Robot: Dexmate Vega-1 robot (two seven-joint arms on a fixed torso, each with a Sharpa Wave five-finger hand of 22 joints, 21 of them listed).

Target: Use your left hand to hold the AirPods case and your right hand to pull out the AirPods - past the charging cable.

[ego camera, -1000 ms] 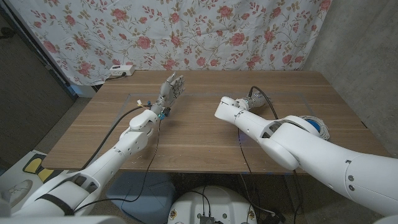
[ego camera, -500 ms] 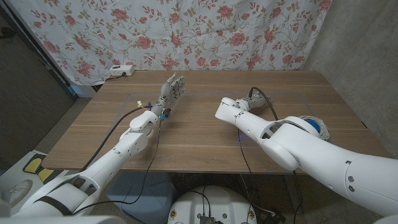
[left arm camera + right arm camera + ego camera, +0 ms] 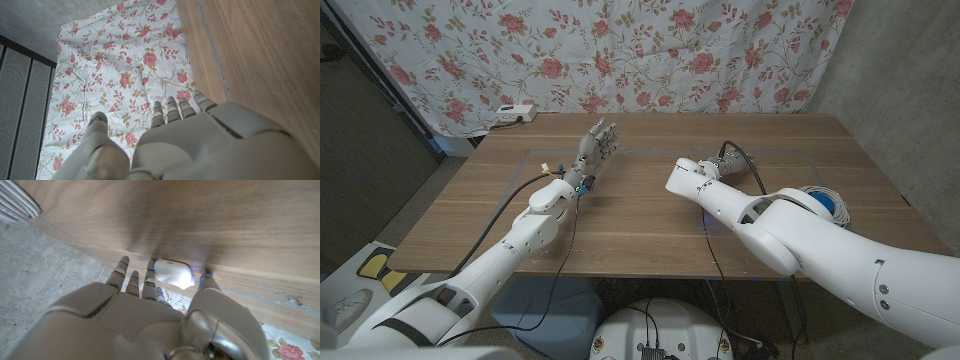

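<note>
The AirPods case (image 3: 172, 273) sits on the tabletop between the right hand's thumb and fingers — fingers spread, holding nothing, case off the fingertips. The left hand (image 3: 595, 145) is open too, well apart toward the far edge, so the right's nearer.

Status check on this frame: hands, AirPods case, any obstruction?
Left hand open, upright, holding nothing. Right hand open, fingers beside the AirPods case. Nothing blocking.
</note>
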